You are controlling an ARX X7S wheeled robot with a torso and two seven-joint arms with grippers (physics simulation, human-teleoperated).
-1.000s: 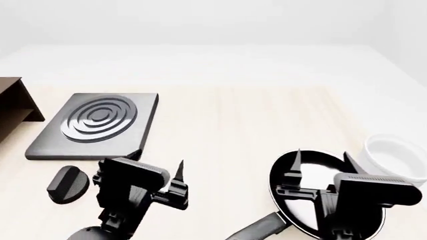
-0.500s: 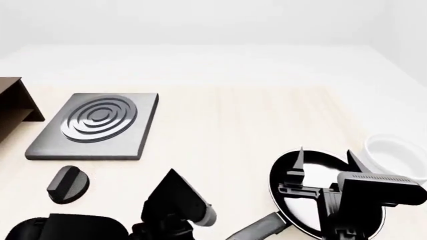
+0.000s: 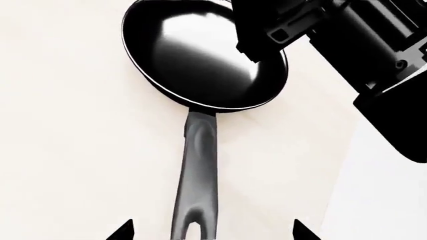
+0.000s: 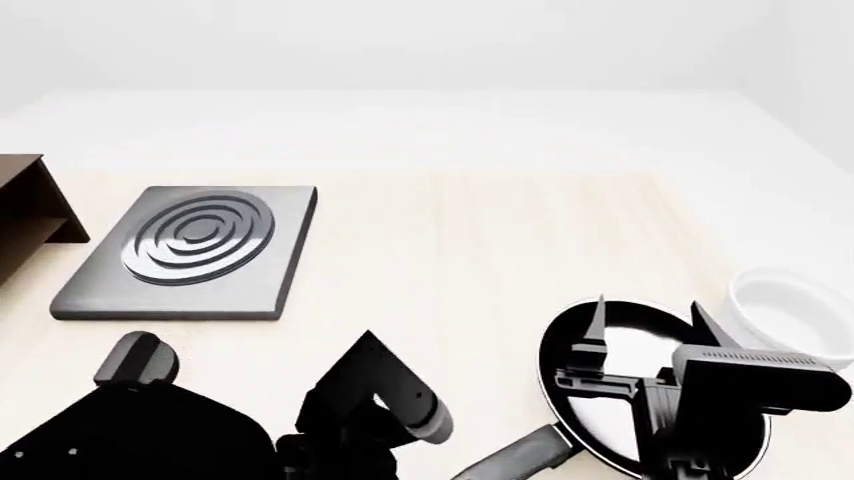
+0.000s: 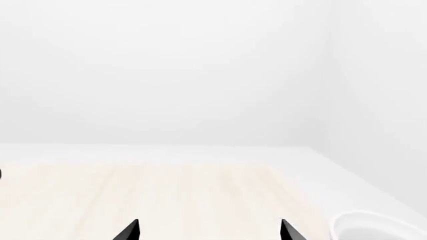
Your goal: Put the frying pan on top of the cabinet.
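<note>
The frying pan (image 4: 571,350) lies on the light wooden table at the front right, its handle (image 4: 514,462) pointing to the front left. My right gripper (image 4: 650,315) hovers over the pan, open and empty, and hides part of it. In the right wrist view it (image 5: 209,230) has only table between its tips. In the left wrist view the pan (image 3: 200,55) and its handle (image 3: 199,175) show clearly. My left gripper (image 3: 212,232) is open, with the handle's end between its wide-apart tips. The cabinet (image 4: 27,215) shows only as a dark brown corner at the far left edge.
A square dark grey hob (image 4: 194,245) with rings lies at the back left. A small dark round knob-like object (image 4: 134,360) sits in front of it, beside my left arm (image 4: 374,400). A white bowl (image 4: 787,310) stands right of the pan and also shows in the right wrist view (image 5: 380,227).
My left arm has swung down and turned at the front, and now faces the pan's handle. The right gripper has barely moved above the pan. The pan has not moved.
</note>
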